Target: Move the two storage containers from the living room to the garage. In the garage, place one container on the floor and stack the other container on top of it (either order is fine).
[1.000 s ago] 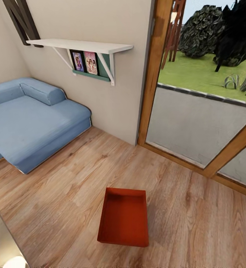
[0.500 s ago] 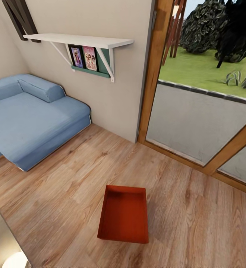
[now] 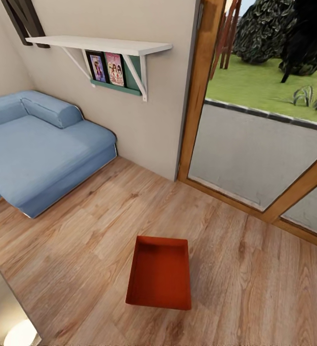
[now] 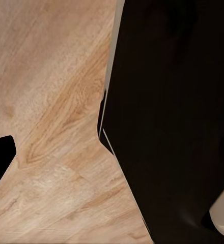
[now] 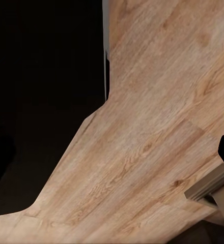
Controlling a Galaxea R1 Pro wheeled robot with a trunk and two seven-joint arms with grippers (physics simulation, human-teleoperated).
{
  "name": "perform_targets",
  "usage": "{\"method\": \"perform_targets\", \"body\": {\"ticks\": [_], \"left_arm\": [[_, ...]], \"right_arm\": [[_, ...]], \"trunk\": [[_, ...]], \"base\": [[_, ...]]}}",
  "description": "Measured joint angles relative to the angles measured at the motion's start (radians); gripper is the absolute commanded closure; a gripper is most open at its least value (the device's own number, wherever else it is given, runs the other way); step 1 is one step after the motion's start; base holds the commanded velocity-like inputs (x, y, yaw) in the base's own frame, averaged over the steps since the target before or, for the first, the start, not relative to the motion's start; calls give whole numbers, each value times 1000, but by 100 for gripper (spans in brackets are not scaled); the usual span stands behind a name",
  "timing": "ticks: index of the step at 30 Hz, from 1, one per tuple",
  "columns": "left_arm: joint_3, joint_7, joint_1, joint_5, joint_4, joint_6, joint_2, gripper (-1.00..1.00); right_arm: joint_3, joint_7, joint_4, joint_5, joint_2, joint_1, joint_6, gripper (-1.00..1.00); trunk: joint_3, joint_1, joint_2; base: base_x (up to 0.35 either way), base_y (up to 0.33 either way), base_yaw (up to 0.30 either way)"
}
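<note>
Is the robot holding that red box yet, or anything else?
Not the box: the storage container sits alone on the wood floor, with no gripper touching it. The grippers hold nothing else either.

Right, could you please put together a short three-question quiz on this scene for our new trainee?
1. True or false: the storage container sits on the blue sofa.
2. What does the container rest on? A) grey concrete B) wood plank floor C) grass
3. Fill in: the white shelf is fixed to the ____ above the sofa.

Key: 1 false; 2 B; 3 wall.
</note>
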Motion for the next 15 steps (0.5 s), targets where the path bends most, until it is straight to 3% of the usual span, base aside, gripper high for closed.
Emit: {"method": "perform_targets", "body": {"ticks": [15], "left_arm": [[0, 0, 0, 0, 0, 0, 0, -100]], "right_arm": [[0, 0, 0, 1, 0, 0, 0, -100]], "trunk": [[-24, 0, 0]], "base": [[0, 0, 0]]}}
